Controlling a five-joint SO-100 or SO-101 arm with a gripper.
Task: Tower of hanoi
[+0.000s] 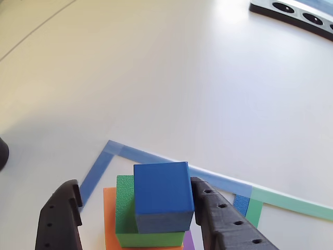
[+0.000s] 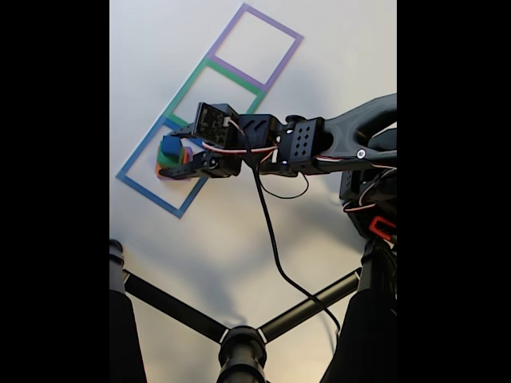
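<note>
A blue cube [image 1: 162,195] sits on a wider green block [image 1: 124,211], which rests on an orange block [image 1: 109,219]. The stack stands inside a blue tape square [image 1: 99,172] on the white table. My gripper [image 1: 135,190] is open around the stack. Its right finger [image 1: 223,219] is close against the blue cube. A clear gap separates its left finger [image 1: 60,219] from the blocks. In the fixed view the arm reaches in from the right, with the gripper [image 2: 177,152] straddling the blue cube [image 2: 170,146].
Three tape squares lie in a diagonal row: blue [image 2: 148,191], green [image 2: 231,80] and purple [image 2: 275,24]. Black tripod legs [image 2: 176,307] cross the lower fixed view. A white and black power strip [image 1: 296,13] lies at the far right, and a dark object [image 1: 2,153] at the left edge.
</note>
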